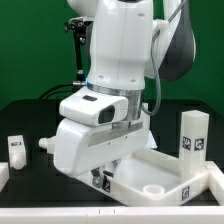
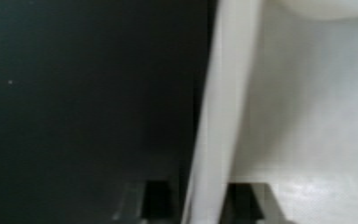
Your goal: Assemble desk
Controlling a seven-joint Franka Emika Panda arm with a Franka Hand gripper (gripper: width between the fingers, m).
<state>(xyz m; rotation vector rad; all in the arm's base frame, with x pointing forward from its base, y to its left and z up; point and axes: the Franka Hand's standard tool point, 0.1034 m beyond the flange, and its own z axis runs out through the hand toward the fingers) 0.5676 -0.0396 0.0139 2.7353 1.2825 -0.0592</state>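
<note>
Your gripper (image 2: 199, 200) is closed on the desk's tabletop (image 1: 160, 165). In the wrist view you see the two dark fingers (image 2: 153, 203) standing one on each side of the panel's thin raised rim (image 2: 220, 100), tight against it. The black table (image 2: 69, 100) lies on one side of the rim and the white floor of the tabletop on the other. In the exterior view the fingers show below the bulky white hand of the arm (image 1: 115, 60), which hangs low over the end of the panel nearest the middle of the picture.

The tabletop lies flat on the table at about five o'clock in the exterior view. Its hollow side is up and the rim runs all round. It has a round socket (image 1: 155, 187) near its front edge and square tags on its front wall.

One leg (image 1: 192, 135) stands upright at three o'clock, in the tabletop's far corner, with its tag facing you. It looks fitted to the panel. A second leg (image 1: 16, 150) sits at nine o'clock, well apart from the tabletop, on the other side of the arm. This second leg is not fitted to the panel.
</note>
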